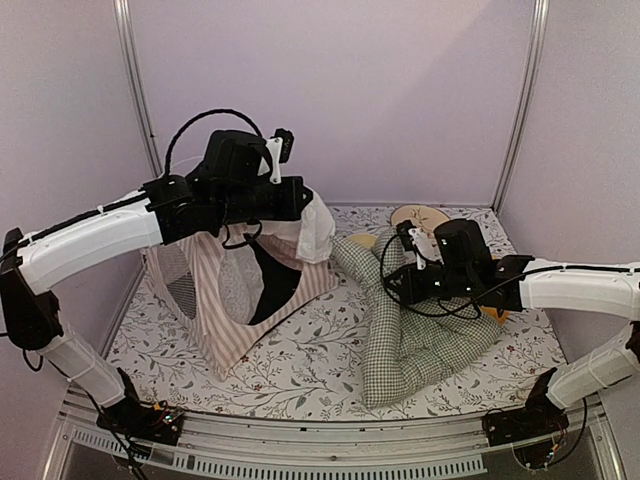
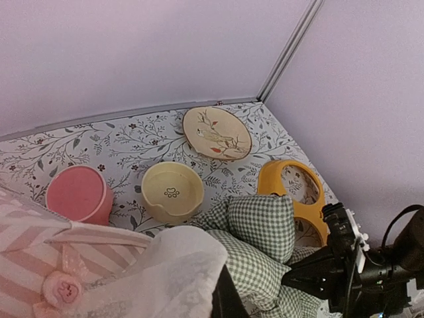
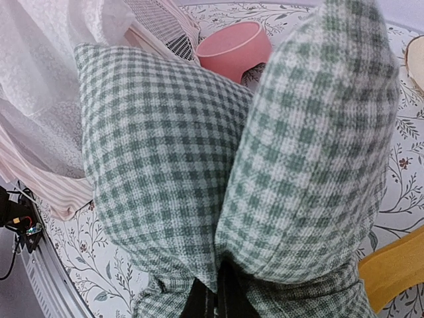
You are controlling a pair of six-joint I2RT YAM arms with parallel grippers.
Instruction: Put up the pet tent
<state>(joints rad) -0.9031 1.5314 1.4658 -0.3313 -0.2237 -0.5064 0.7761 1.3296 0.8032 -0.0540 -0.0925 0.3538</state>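
The pet tent [image 1: 228,290] stands at the left on the floral mat, pink-and-white striped, with a dark opening facing front. My left gripper [image 1: 305,200] is at the tent's top right corner and is shut on the white sheer door flap [image 2: 175,265], holding it up. Only a dark fingertip [image 2: 228,301] shows under the flap in the left wrist view. A green-and-white checked cushion [image 1: 410,340] lies folded to the right of the tent. My right gripper [image 1: 396,283] is shut on a pinch of that cushion [image 3: 165,146], with its fingers [image 3: 199,308] pressed together beneath the bulging fabric.
Behind the tent and cushion sit a pink bowl [image 2: 78,193], a cream bowl with a paw print [image 2: 172,191], a bird-patterned plate [image 2: 216,132] and a yellow bowl stand [image 2: 275,180]. Lilac walls close in the back and both sides. A metal rail [image 1: 330,440] runs along the near edge.
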